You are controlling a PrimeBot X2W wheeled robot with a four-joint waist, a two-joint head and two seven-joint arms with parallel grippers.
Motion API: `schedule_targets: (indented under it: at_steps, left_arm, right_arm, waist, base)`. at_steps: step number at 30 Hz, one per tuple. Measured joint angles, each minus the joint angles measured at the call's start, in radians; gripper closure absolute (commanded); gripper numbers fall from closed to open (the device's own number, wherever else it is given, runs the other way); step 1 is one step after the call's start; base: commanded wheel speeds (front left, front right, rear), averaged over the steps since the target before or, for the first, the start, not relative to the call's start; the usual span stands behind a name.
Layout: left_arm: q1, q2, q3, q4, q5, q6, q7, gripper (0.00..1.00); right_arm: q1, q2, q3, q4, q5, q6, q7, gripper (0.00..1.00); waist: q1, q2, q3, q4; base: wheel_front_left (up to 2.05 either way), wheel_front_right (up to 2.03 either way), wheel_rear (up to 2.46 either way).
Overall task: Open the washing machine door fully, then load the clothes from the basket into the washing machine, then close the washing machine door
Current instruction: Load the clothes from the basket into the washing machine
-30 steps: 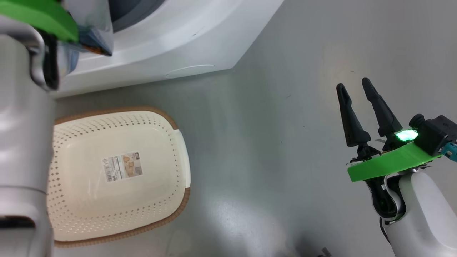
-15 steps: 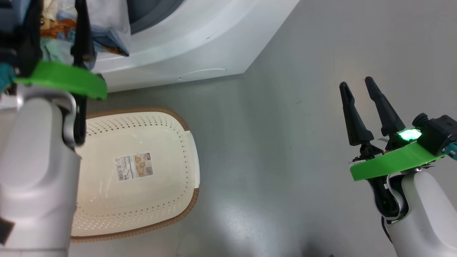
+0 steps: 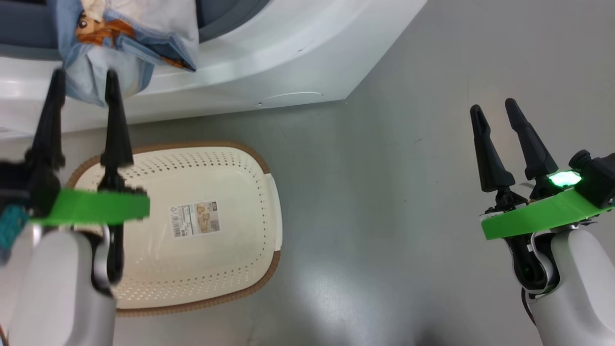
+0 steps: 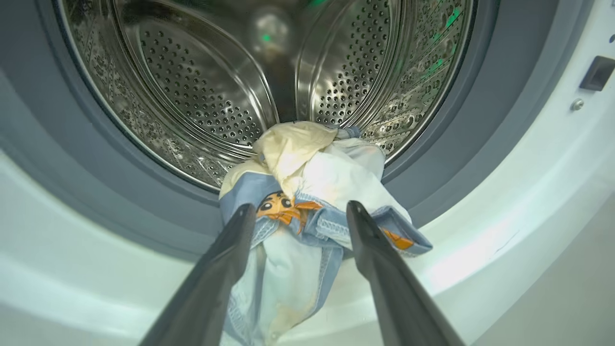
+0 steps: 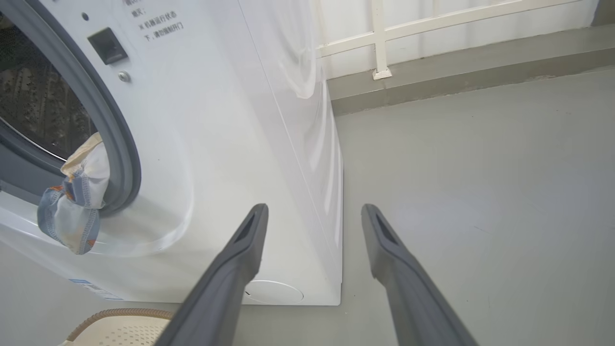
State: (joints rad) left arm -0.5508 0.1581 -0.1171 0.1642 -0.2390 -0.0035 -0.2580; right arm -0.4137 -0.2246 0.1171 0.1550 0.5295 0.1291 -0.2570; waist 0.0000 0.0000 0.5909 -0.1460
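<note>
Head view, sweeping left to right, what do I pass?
Left arm's dark two-fingered claw → printed paper label sticker on the floor of the cream perforated plastic basket → round white service flap low on the white washing machine → right arm's dark two-fingered claw.

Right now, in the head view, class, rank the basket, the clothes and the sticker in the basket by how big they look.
1. basket
2. clothes, cut off by the top edge and likely nearer the camera, so their true size is unsure
3. sticker, clearly smallest
</note>
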Motion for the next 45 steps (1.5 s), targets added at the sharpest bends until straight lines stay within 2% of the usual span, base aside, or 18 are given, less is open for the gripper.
schedule_targets:
  at_steps: [9, 13, 28, 36, 45]
  left_arm:
    - [0.172, -0.005, 0.04, -0.13, 0.015, -0.002, 0.0, 0.0]
    - [0.242, -0.04, 0.055, -0.154, 0.018, -0.003, 0.0, 0.0]
    - [0.255, -0.07, 0.084, -0.15, 0.027, -0.037, 0.0, 0.0]
    - [0.211, -0.072, 0.081, -0.063, 0.03, -0.054, 0.0, 0.0]
    - [0.046, -0.062, 0.073, 0.167, 0.023, -0.072, 0.021, 0.0]
  right_arm:
    - [0.005, -0.014, -0.015, -0.02, -0.002, 0.0, 0.0, 0.0]
    - [0.01, -0.022, -0.029, -0.031, -0.003, 0.0, 0.0, 0.0]
    - [0.03, -0.027, -0.01, -0.048, -0.006, 0.0, 0.0, 0.0]
    - [0.03, -0.027, -0.002, -0.045, -0.006, 0.0, 0.0, 0.0]
    - [0.029, -0.026, 0.0, -0.044, -0.006, 0.0, 0.0, 0.0]
  waist:
    - [0.0, 0.0, 0.003, 0.018]
    - [0.0001, 0.0, 0.0, 0.025]
    - [0.0, 0.0, -0.019, 0.026]
    - [0.0, 0.0, -0.028, 0.026]
    - [0.0, 0.0, -0.021, 0.014]
  base:
    - [0.0, 0.0, 0.0]
    - [0.0, 0.0, 0.0]
    - [0.0, 0.0, 0.0]
    - [0.0, 0.0, 0.0]
    - [0.0, 0.0, 0.0]
